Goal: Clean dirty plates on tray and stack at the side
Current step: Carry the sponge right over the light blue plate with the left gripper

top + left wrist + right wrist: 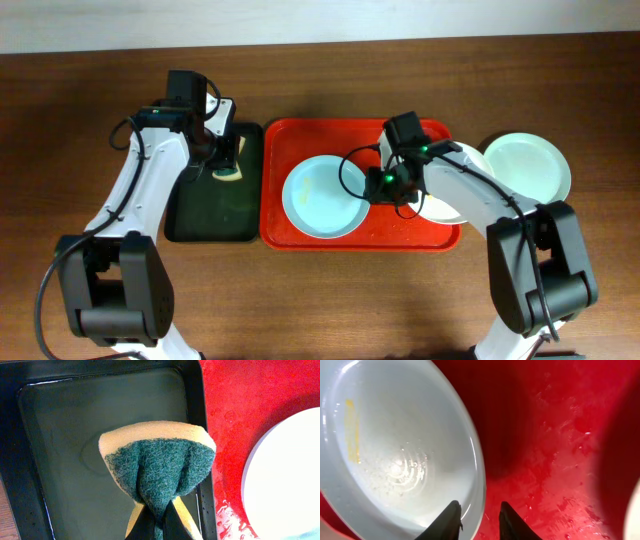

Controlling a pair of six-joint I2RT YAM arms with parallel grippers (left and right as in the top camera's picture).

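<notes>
The right tool (479, 510) sits low over the red tray (545, 460), its jaws apart and astride the right-hand rim of the mint-blue plate (395, 450) - one finger over the plate's inside, the other over bare tray. Whether they already pinch that rim I cannot tell. From this tool the plate spreads leftward, toward the tray's left half. It is round, so no axis matters, only the rim line running between the jaws. A yellow smear shows on the plate's far inner side.

On the tray's right half, partly under the right arm, lies the white plate (447, 210). Off the tray's right edge, on the counter (320, 300), rests a second mint-blue plate (527, 165).

The left tool (159, 512) is clenched on a folded sponge (157, 460) above the black tray (65, 450), just off the red tray's left edge. That makes it the nearer arm for scrubbing - the smeared plate lies rightward of the sponge.
</notes>
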